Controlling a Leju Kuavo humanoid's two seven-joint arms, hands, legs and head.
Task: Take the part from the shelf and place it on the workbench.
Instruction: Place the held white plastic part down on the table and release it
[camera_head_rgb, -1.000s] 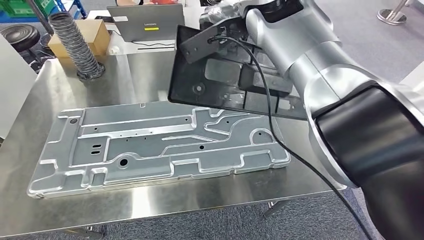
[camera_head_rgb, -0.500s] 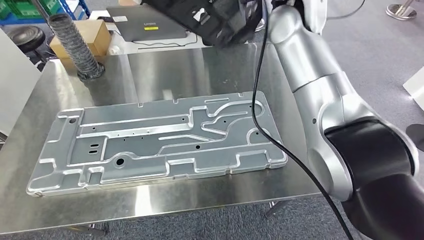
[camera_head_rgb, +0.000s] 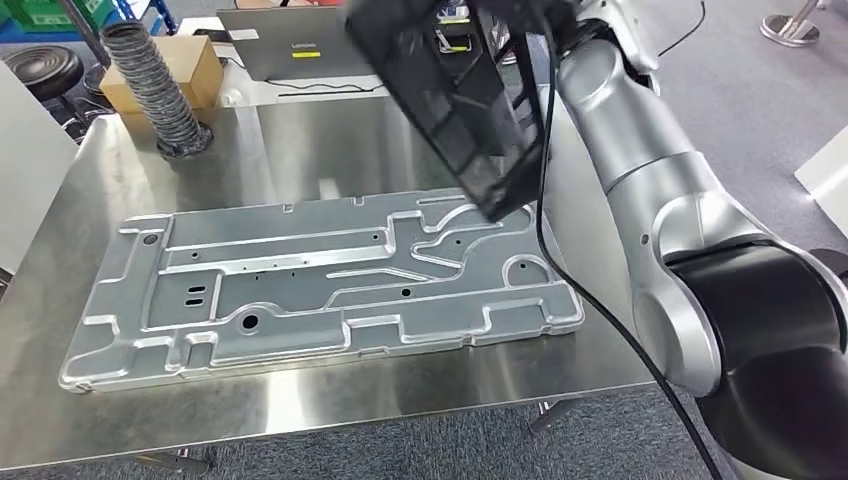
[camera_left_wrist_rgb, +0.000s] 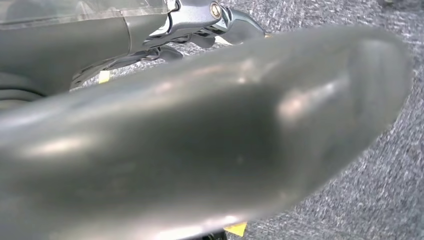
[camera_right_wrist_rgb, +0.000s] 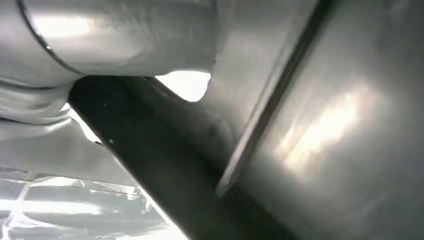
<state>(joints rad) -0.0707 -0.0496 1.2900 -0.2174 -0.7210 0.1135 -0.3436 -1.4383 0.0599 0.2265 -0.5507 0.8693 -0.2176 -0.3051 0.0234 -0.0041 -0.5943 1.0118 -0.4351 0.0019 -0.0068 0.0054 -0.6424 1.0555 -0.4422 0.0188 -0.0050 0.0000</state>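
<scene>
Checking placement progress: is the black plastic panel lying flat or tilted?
Tilted: black plastic panel hangs steeply above the steel workbench, not resting on it.

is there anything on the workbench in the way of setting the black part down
Yes. The silver stamped panel lies flat across most of the workbench, right below the black part held tilted in the air on the right arm's side. Bare steel shows behind the panel and along the near edge.

The black part (camera_head_rgb: 455, 95) runs off the head view's top edge, and the right hand gripping it cannot be made out there. The right wrist view is a close blur of dark and silver surfaces, perhaps the part. A blurred grey shape (camera_left_wrist_rgb: 210, 135) covers the left wrist view.
</scene>
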